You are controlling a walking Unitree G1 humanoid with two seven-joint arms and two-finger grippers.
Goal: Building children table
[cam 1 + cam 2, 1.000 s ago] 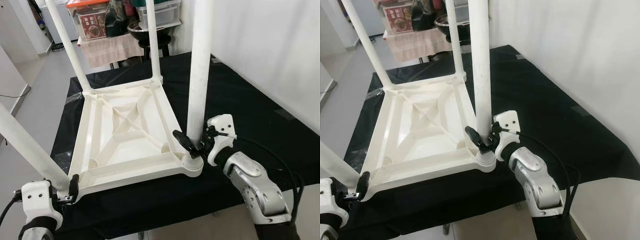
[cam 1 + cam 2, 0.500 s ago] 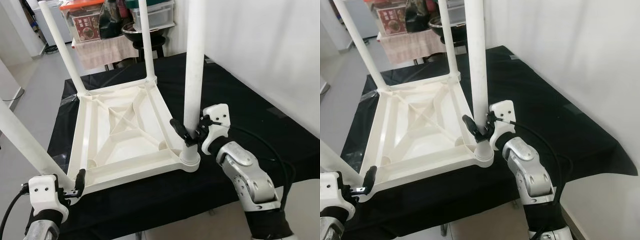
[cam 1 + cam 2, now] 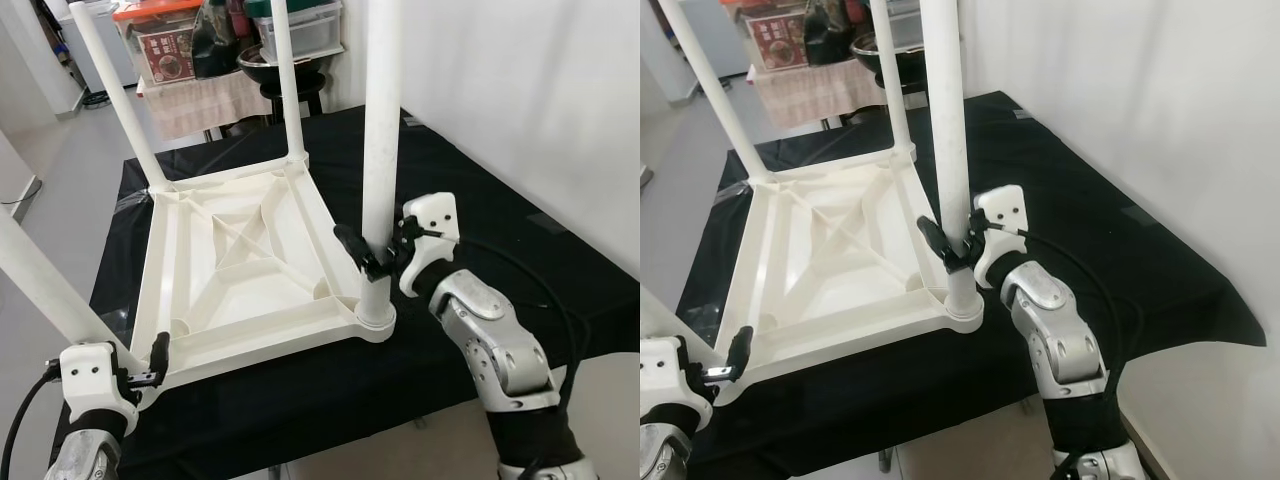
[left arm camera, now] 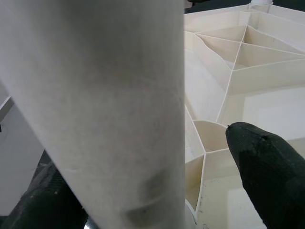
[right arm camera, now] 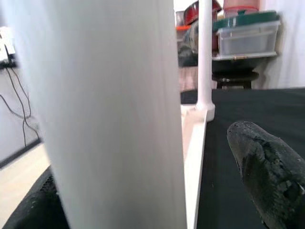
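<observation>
Plastic looks light and stiff, so my right pincer [image 3: 372, 262] and left pincer [image 3: 140, 372] stand open around table legs [image 3: 380, 150] low.

— What's under everything?
— A black cloth [image 3: 480, 190] covering the work surface, hanging over the near edge.
— And behind it?
— A stand draped in a pinkish towel [image 3: 205, 100], with a box [image 3: 165, 50] under an orange lid [image 3: 160, 10], a dark bag [image 3: 212, 45], a black bowl [image 3: 275, 62] and a clear tub [image 3: 305, 25].
— The right side?
— A plain white wall [image 3: 530, 90].
— The left?
— Grey floor [image 3: 70, 170].
</observation>
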